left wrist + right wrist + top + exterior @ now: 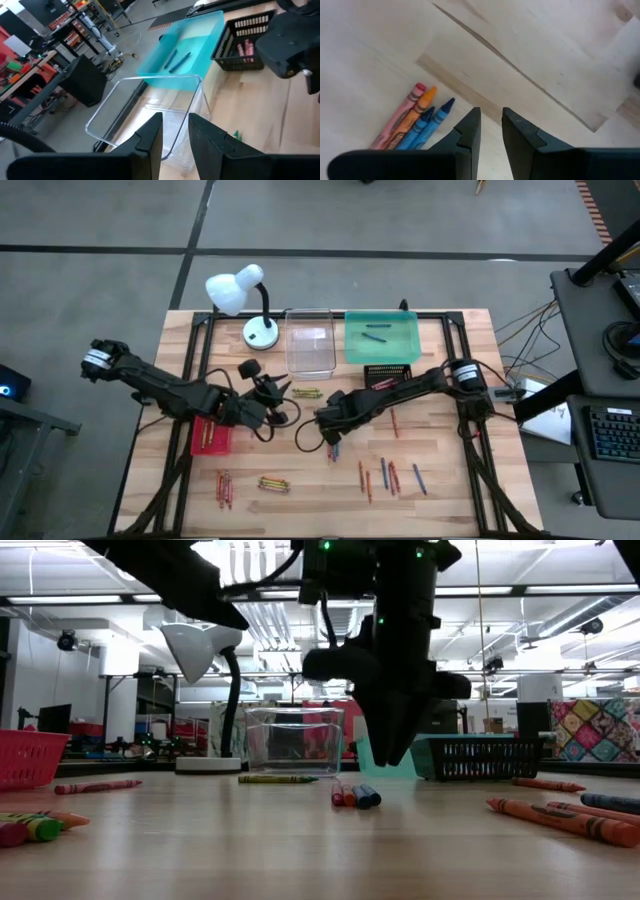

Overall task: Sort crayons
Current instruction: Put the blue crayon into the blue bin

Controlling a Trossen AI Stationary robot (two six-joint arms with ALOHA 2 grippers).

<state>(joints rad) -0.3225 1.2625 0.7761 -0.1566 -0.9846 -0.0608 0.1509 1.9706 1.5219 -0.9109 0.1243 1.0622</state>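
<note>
Crayons lie scattered on the wooden table. A small cluster point(333, 448) of one red, one orange and two blue sticks also shows in the right wrist view point(417, 122) and the low view point(355, 796). My right gripper point(325, 420) points down just above the table beside this cluster point(490, 120), its fingers a narrow gap apart and empty. My left gripper point(272, 392) hovers right of the red tray point(210, 435). Its fingers point(175, 130) are a narrow gap apart and empty, and face the clear tray point(145, 110) and the teal tray point(185, 50).
The clear tray point(310, 345), the teal tray point(381, 337) holding blue crayons and a black tray point(390, 375) stand at the far side, with a white lamp point(245, 300) to their left. More crayons lie at the near left point(225, 488), near middle point(273, 482), near right point(390, 475) and centre point(305, 393).
</note>
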